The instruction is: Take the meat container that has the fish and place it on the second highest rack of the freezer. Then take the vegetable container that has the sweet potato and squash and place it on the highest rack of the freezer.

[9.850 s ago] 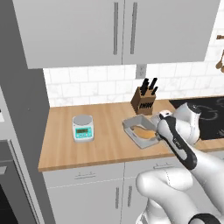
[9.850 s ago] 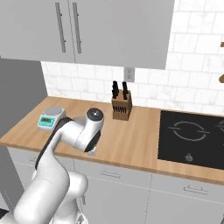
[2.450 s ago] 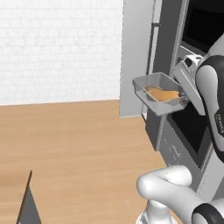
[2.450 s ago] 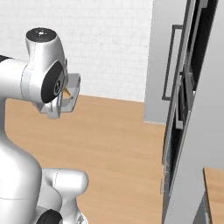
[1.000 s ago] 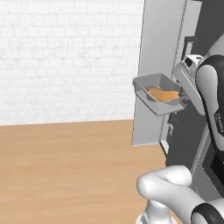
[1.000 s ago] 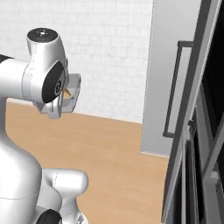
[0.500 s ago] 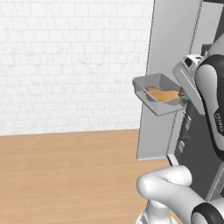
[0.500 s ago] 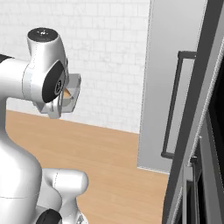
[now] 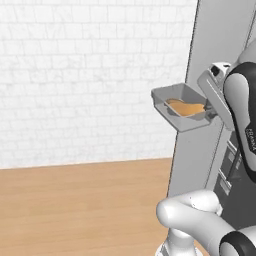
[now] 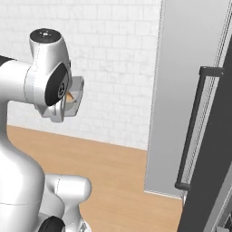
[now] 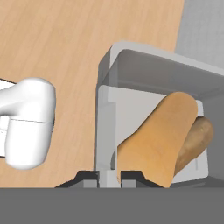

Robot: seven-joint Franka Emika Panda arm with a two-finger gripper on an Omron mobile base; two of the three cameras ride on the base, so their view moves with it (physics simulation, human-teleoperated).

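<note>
The vegetable container (image 9: 181, 107) was held up high in the air, well above the wooden floor (image 9: 75, 205), so that it could be carried to the freezer (image 9: 220, 55). Its near wall was pinched by the claw (image 11: 109, 177), whose two dark tips were closed tight on the thin rim, one on each side. The tray was stuck straight out in front of the claw and was kept nearly flat, most likely so that nothing could roll out. The sweet potato and squash (image 11: 168, 133) were lying inside it, just ahead of the claw and a little to one side, with the orange lump leaned on the browner one. Beyond the tray, a tall grey panel of the freezer was seen, well away from the tray, with a wide gap between them. Off to the side, a long black bar handle (image 10: 192, 127) was fixed on a dark door. No shelf could be made out, so the tray was judged to be on its way and not yet put down.
</note>
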